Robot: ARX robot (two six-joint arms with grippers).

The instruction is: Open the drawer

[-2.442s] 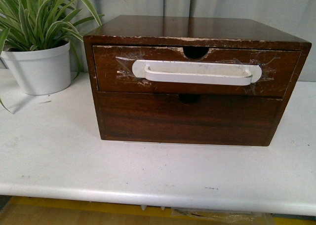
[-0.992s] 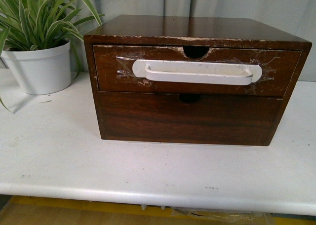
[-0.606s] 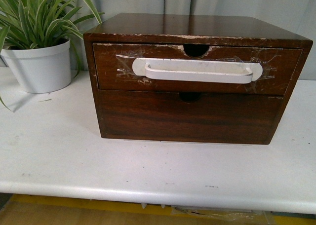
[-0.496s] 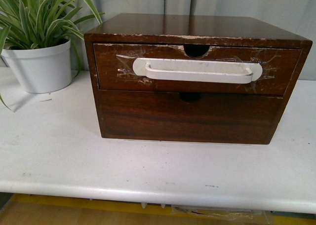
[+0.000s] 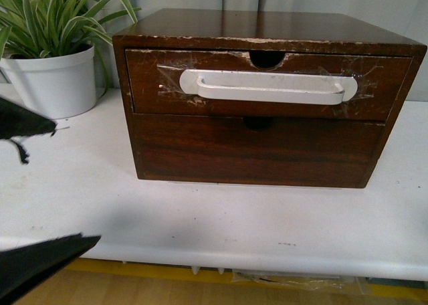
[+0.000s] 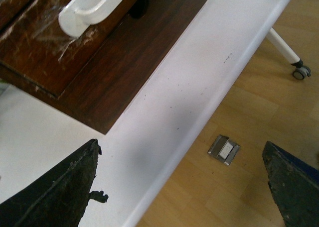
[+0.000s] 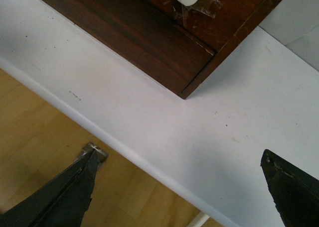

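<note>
Drawer (image 5: 148, 84) shut (white handle (image 5: 267, 87) untouched) at twelve o'clock; left gripper (image 5: 77, 182) gapes wide at eight, right gripper (image 7: 178, 155) gapes too.

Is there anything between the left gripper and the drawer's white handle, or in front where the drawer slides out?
Nothing visible. Only bare table lies between the open left gripper and the handle, and in front of the drawer. The plant pot stands aside, at the left.
</note>
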